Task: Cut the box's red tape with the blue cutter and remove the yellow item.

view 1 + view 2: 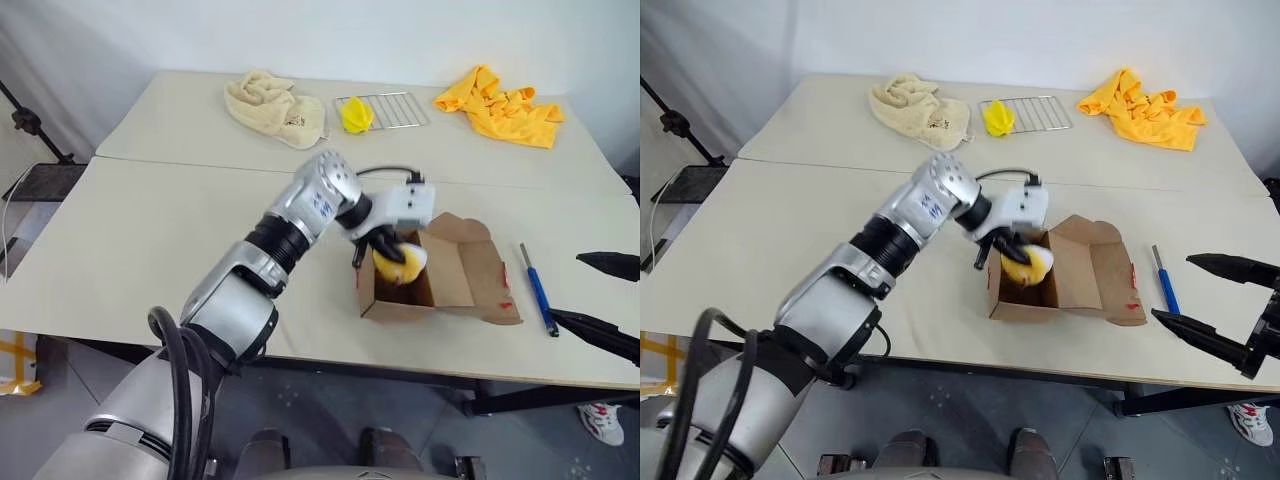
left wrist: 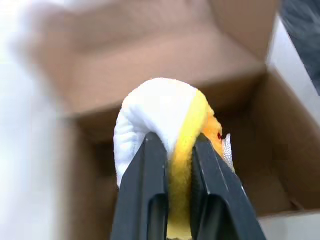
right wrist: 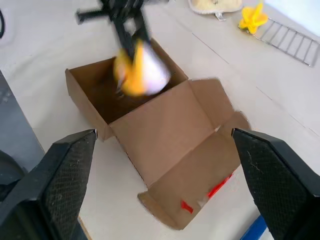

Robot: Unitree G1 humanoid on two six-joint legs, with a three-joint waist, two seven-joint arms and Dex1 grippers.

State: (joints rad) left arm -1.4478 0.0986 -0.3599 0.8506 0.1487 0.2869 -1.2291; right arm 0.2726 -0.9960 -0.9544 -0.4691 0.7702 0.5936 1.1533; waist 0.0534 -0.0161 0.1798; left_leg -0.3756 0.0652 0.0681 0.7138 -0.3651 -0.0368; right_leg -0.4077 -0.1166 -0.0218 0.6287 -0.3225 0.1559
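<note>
The box [image 1: 440, 270] sits right of centre in the left eye view, on the pale table [image 1: 150, 250], its lid folded flat toward the right with scraps of cut red tape [image 3: 219, 186] on the flap edge. The left gripper [image 1: 392, 254] reaches in from the left and hangs at the box's open mouth, its two black fingers [image 2: 142, 185] pinched tight on the yellow item [image 2: 187, 150], a soft, rounded, plush-looking thing, yellow on one side and white on the other. The item looks to be at about rim height, with the box's dark hollow directly below it; I judge the next move turns on that, a straight lift clear of the left wall before any sideways carry.

The right gripper [image 1: 1220, 305] waits at the right edge of the frame, fingers spread wide and holding nothing. The blue cutter [image 1: 538, 290], slim and hard, lies on the table between the box and that gripper, its long axis running up and down the frame. The box is plain brown cardboard, matte and light, so it could drag along if the toy snags.
</note>
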